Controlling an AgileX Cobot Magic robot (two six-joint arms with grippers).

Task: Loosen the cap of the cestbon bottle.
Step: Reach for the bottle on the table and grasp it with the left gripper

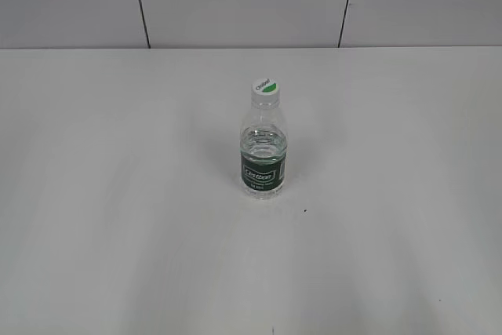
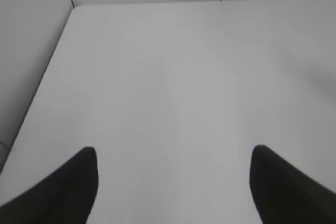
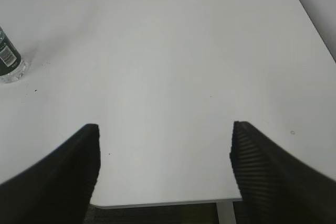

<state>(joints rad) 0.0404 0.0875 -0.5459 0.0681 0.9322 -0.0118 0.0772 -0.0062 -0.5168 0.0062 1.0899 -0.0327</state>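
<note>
The cestbon bottle [image 1: 263, 158], clear plastic with a dark green label band, stands upright on the white table [image 1: 118, 194] near its middle. Its cap [image 1: 265, 87], white with a half-green top, sits on the neck. Neither gripper shows in the exterior view. In the left wrist view my left gripper [image 2: 173, 153] is open and empty over bare table; the bottle is out of that view. In the right wrist view my right gripper [image 3: 164, 127] is open and empty near the table's front edge; only the bottle's base [image 3: 9, 62] shows at the far left.
A grey panelled wall [image 1: 235, 1] rises behind the table. The table's left edge [image 2: 47, 77] meets a wall in the left wrist view. The table's front edge [image 3: 168, 203] and a white leg [image 3: 227, 213] show below my right gripper.
</note>
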